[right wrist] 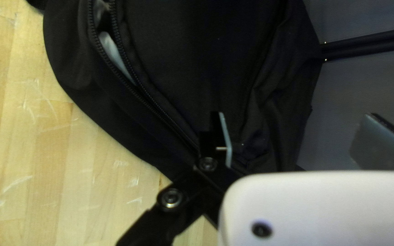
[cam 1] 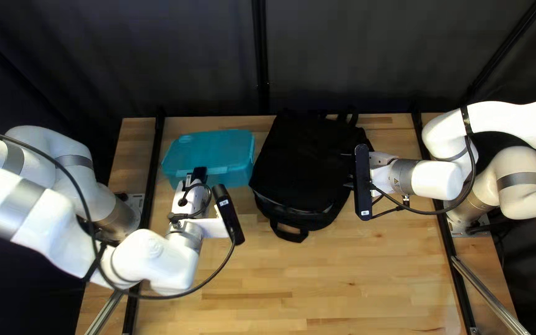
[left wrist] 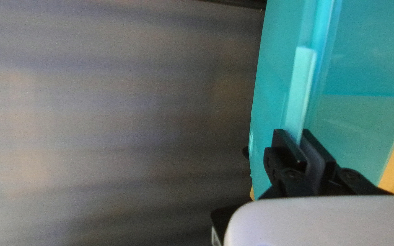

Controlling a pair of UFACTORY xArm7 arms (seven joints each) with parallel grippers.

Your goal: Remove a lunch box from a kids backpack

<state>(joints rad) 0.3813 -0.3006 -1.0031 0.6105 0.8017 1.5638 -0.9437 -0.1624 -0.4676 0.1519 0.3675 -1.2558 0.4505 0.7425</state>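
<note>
Dark curtain [cam 1: 355, 56] behind wooden table [cam 1: 342, 279].

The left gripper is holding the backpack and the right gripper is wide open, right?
Not quite: the left gripper is holding the lunch box, as the left wrist view shows. The right gripper is wide open, like you said.

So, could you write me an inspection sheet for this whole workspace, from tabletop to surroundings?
Surface: wooden table, pale scuff marks.
Job's things: teal lunch box outside the black backpack, beside it; backpack zipper partly open, something pale showing inside.
Clutter: nothing seen.
Grippers: left pincer shut on the lunch box's pale strip; right pincer open, at the backpack.
Cables: black cable on each arm, the left one hanging in a wide loop.
Surroundings: dark curtain behind the table.
</note>
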